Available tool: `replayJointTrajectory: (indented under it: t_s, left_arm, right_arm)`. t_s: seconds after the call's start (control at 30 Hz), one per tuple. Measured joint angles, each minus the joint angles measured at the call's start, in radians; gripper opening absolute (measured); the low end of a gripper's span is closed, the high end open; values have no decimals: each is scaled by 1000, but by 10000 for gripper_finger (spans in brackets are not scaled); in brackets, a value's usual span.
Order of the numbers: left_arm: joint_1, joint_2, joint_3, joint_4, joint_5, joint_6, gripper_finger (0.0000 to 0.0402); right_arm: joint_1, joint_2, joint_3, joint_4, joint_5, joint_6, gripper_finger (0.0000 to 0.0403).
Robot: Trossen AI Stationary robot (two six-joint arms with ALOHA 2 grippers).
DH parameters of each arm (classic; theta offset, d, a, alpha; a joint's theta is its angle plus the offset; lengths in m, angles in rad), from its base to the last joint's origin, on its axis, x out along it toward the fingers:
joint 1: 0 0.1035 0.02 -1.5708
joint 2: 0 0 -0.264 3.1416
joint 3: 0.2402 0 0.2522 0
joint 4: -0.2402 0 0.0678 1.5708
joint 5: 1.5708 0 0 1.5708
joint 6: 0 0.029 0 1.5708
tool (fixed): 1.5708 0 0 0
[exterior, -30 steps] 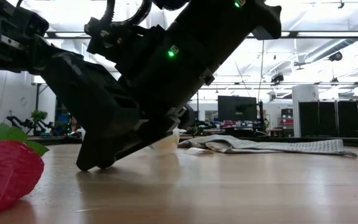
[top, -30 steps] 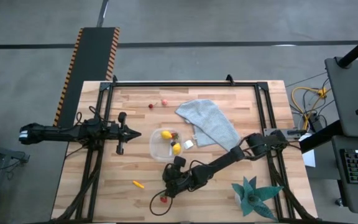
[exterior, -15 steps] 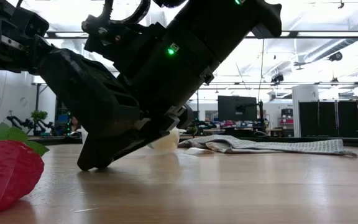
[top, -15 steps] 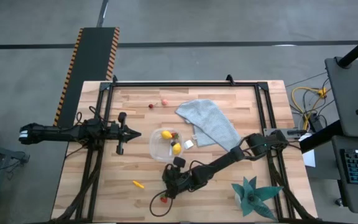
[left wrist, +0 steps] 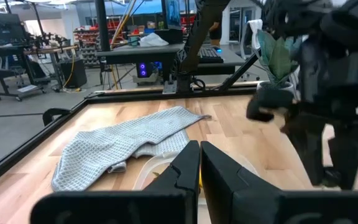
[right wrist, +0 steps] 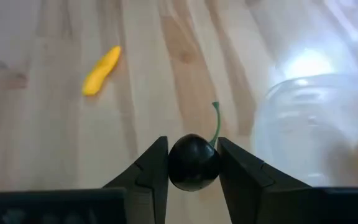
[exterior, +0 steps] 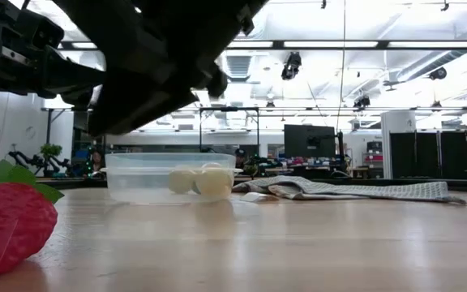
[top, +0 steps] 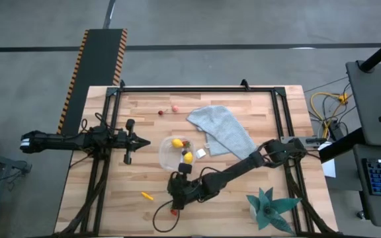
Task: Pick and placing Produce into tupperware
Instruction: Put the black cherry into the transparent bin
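In the right wrist view a dark round cherry (right wrist: 193, 163) with a green stem sits between my right gripper's (right wrist: 193, 171) fingers. That gripper (top: 172, 190) hangs over the near middle of the table, just near of the clear tupperware (top: 179, 153), which holds yellow lemons (top: 176, 143). A strawberry (top: 174, 212) lies by the near edge, and an orange-yellow piece (top: 147, 196) lies left of the gripper. Two red berries (top: 174, 108) rest near the far edge. My left gripper (top: 148, 141) waits, shut, left of the tupperware. My right gripper pinches the cherry by its round body (right wrist: 178, 163), one finger (right wrist: 151, 168) on each side. The fingers slant down from the table's right. The stem (right wrist: 215, 123) sticks out past the fingertips. The cherry is lifted clear of the table.
A grey-blue cloth (top: 221, 131) lies right of the tupperware, with a small white tag (top: 200, 153) at its edge. A teal spiky plant (top: 270, 206) stands at the near right corner. A black cable (top: 159, 217) loops by the strawberry. Bare wood lies at the near left.
My right gripper has risen off the table and shifted a little toward the table's left, carrying the cherry. In the low view it no longer blocks the tupperware.
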Motion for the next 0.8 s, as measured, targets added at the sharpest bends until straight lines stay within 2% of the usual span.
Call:
replayJointTrajectory:
  t_s: [0.2, 0.33, 0.47, 0.67, 0.8]
  left_arm:
    - [0, 4, 0, 1, 0, 0, 0]
    - [0, 6, 0, 0, 0, 0, 0]
    - [0, 6, 0, 0, 0, 0, 0]
    - [0, 6, 0, 0, 0, 0, 0]
    - [0, 6, 0, 0, 0, 0, 0]
  right_arm:
    - [-41, -17, 105, -232, 66, -45, 103]
    - [-83, -17, 149, -347, 67, -68, 103]
    - [-124, -18, 156, -375, 59, -106, 103]
    - [-184, -18, 134, -417, -38, -108, 103]
    - [-209, -18, 116, -418, -55, -108, 103]
